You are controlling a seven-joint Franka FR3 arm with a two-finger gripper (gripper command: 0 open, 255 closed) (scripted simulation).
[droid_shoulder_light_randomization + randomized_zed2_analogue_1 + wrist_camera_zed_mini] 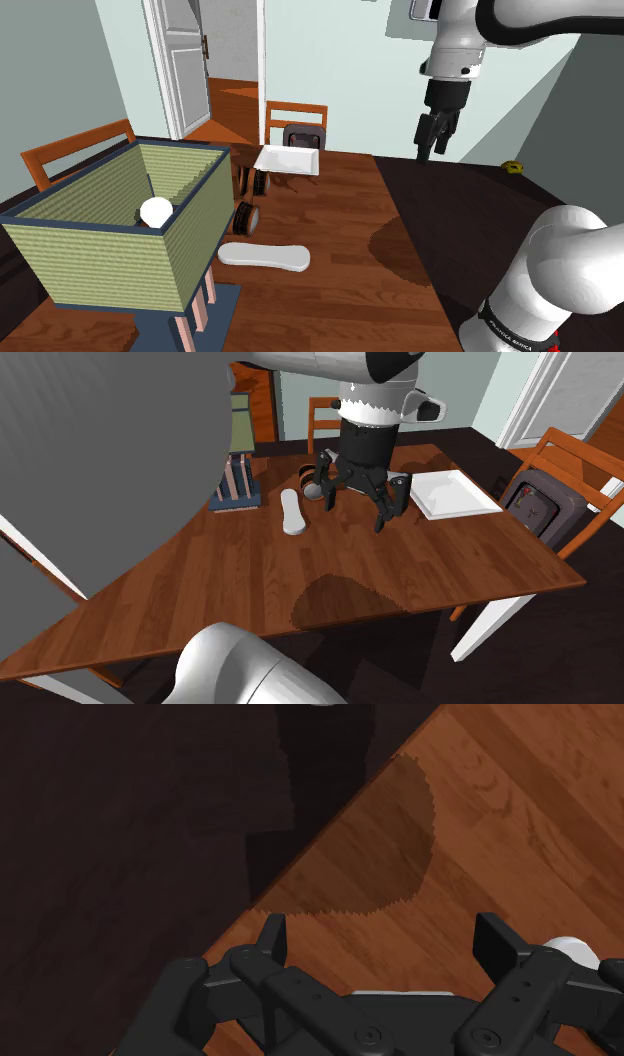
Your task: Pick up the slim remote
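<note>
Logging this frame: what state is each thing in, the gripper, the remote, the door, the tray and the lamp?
Gripper: open, empty, raised above the table.
Slim remote: lying flat on the table, not held.
Door: open.
White tray: flat on the table, nothing on it.
Lamp: upright; lit or not, cannot tell.

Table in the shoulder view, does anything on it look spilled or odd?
A dark jagged-edged patch lies on the table at its edge, like a spill; it may be only a shadow.
</note>
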